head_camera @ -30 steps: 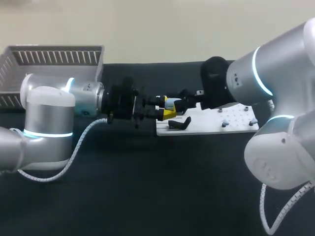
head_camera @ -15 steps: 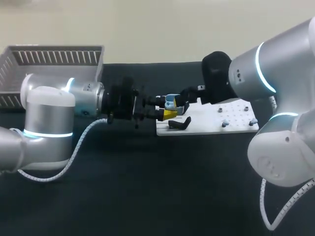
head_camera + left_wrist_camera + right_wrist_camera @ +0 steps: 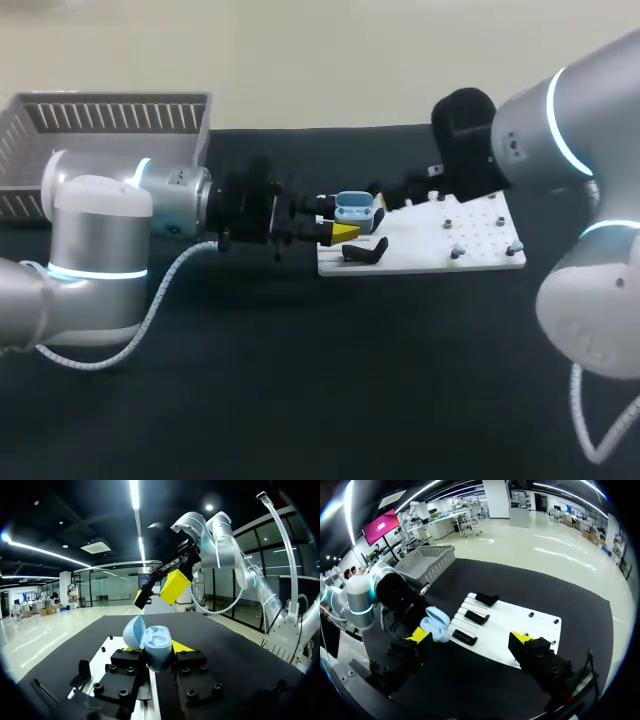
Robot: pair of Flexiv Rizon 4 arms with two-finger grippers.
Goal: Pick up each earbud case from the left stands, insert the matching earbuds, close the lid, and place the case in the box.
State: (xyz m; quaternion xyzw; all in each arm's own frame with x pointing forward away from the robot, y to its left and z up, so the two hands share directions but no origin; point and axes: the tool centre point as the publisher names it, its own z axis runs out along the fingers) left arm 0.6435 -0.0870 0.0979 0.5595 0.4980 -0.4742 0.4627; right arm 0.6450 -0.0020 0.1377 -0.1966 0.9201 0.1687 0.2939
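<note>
Inspection of my left jaws from the head view is limited: their dark mount hides most of them, and only one yellow tip (image 3: pixel 343 232) shows at the left end of the white board (image 3: pixel 470 245). The left wrist view settles the matter. Those jaws are pinching the earbud case (image 3: pixel 152 647) from both sides, low on its body, with yellow showing at either flank. The case is pale blue, smooth and rounded, its hinged lid standing open. I cannot make out whether earbuds sit in its moulded wells. It is held at the board's left end, beside the black stands (image 3: pixel 476 617), which are low matt bars. My right jaws are spread wide with nothing between them, near the board's far left corner, their tips (image 3: pixel 175 586) blocky. The board is flat, white and rigid, dotted with small holes and dark studs. The box (image 3: pixel 110 125), of grey slatted plastic, stands well off the board's left, partly hidden by my left arm (image 3: pixel 100 230). The surface (image 3: pixel 300 380) is black and matt.
</note>
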